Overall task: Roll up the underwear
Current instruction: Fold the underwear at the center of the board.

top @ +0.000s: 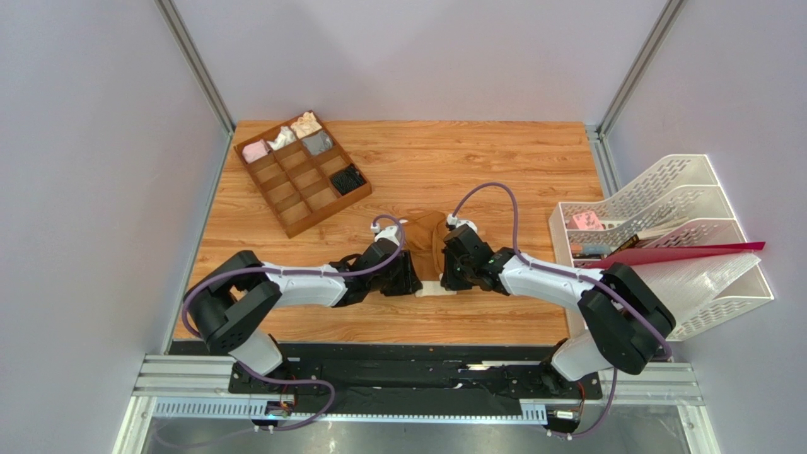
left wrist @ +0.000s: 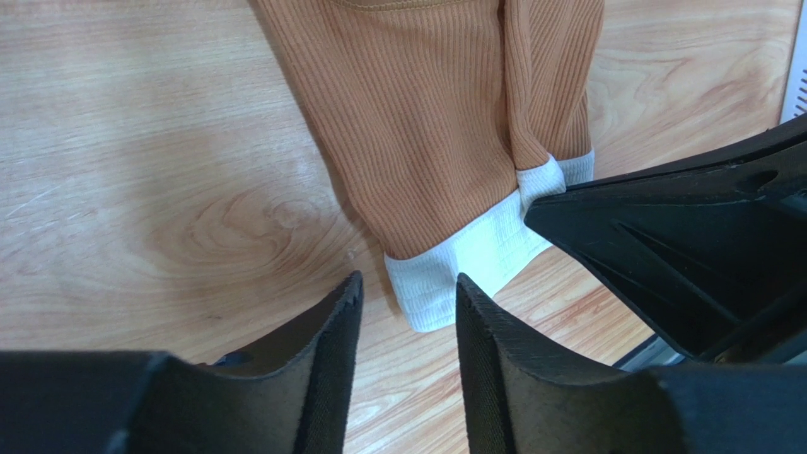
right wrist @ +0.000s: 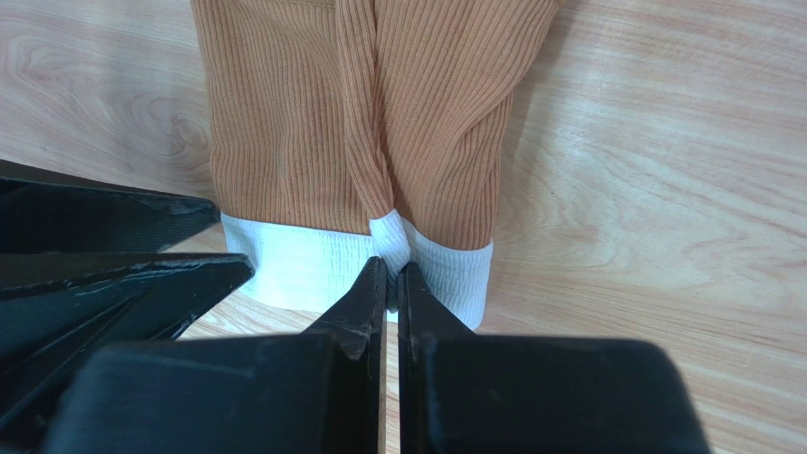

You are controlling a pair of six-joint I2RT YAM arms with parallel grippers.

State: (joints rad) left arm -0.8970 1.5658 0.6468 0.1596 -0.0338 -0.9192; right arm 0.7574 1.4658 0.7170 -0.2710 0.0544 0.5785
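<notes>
The underwear (top: 428, 248) is brown ribbed fabric with a cream-white band, lying folded into a narrow strip on the table between my two arms. The band faces the near edge. My right gripper (right wrist: 392, 274) is shut on a pinched fold of the white band (right wrist: 313, 265). In the top view it (top: 453, 281) sits at the band's right part. My left gripper (left wrist: 409, 293) is open, its fingers on either side of the band's left corner (left wrist: 445, 274). In the top view it (top: 413, 284) is at the band's left end.
A wooden divider box (top: 301, 172) with small fabric bundles stands at the back left. A white file rack (top: 663, 236) with a red folder stands at the right. Bare wooden table (top: 530, 170) lies behind the underwear.
</notes>
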